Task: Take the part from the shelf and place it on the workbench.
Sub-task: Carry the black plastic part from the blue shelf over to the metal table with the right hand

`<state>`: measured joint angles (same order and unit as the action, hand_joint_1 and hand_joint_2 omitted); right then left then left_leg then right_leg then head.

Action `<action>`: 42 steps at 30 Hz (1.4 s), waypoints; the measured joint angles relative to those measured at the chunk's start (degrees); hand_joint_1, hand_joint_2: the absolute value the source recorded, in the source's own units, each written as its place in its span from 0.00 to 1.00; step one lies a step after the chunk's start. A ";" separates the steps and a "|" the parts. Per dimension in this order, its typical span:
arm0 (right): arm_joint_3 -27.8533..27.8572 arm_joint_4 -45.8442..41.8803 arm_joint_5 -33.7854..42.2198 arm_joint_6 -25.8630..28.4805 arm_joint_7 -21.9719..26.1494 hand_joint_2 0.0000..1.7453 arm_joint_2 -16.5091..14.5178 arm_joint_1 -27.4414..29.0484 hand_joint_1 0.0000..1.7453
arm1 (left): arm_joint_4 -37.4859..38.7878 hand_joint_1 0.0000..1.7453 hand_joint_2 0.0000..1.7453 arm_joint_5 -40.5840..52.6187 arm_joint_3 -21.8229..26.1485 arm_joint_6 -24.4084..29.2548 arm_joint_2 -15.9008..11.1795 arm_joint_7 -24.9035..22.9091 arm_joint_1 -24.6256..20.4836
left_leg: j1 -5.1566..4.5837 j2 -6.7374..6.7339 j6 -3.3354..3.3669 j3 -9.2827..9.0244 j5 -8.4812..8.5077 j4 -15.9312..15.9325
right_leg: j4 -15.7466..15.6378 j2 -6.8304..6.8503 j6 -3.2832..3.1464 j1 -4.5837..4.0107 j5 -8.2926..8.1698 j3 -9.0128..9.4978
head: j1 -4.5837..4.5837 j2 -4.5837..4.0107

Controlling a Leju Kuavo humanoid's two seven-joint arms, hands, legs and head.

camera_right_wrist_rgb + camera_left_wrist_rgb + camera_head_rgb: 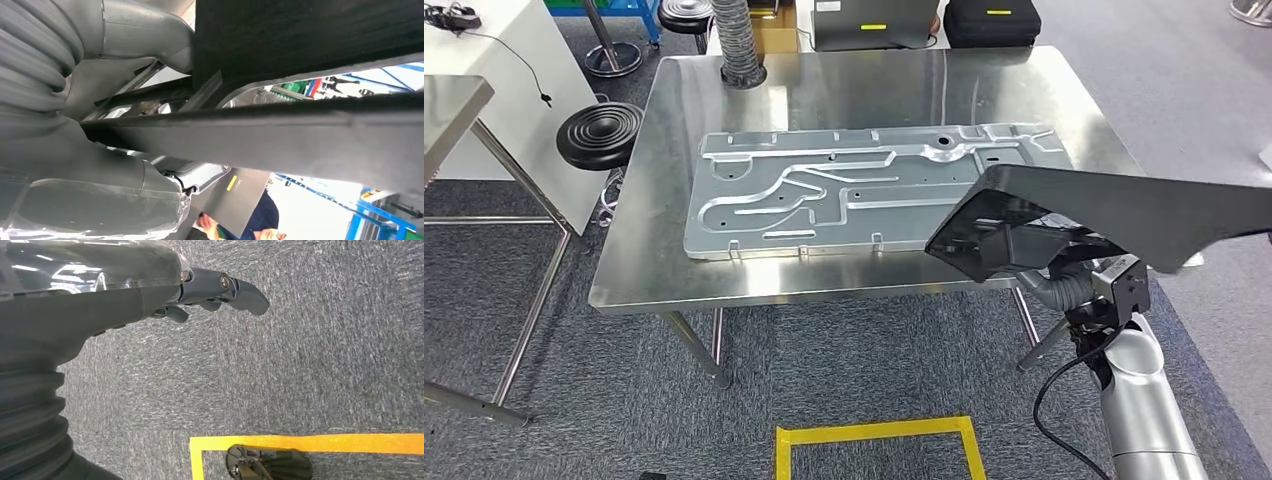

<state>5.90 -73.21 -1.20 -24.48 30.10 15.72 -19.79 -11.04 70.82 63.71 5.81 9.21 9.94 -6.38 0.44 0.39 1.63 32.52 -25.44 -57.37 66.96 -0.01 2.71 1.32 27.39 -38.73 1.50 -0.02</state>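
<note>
**Black part carried over the surface's near right corner**

Nearest the camera, the right robot hand (1024, 262) is clamped on the black part (1124, 215), a hollow, dark piece with an angular end pointing left and a long limb running off the right edge. It hangs above the near right corner of the steel surface (824, 85), not yet resting on it. A large grey stamped metal plate (864, 190) already lies across the middle of the surface, just left of the part.

The part looks stiff and thin-walled, probably light for its span, with a smooth face that could slip. The hold sits near the angular end, so the long limb overhangs and may lever downward; a hold nearer the middle would steady it.

The left robot hand (210, 292) hangs over grey carpet with fingers apart, holding nothing, near yellow floor tape (305, 442).
</note>
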 joint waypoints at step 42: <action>-2.55 4.91 -6.47 0.92 -0.54 1.00 2.65 -8.37 0.71 | 0.00 0.00 1.00 0.21 -0.01 -0.16 0.20 0.02 -0.15 | -0.16 -0.07 -2.40 7.01 -7.80 -15.23 | -9.54 -0.08 -3.47 -0.42 -2.68 4.40 | 0.01 -0.01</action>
<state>3.34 -68.30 -7.68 -23.56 29.56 18.37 -28.16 -11.04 71.03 63.70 5.66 9.41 9.96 -6.53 0.28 0.31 -0.77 39.53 -33.24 -72.61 57.42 -0.09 -0.76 0.90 24.71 -34.33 1.51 -0.02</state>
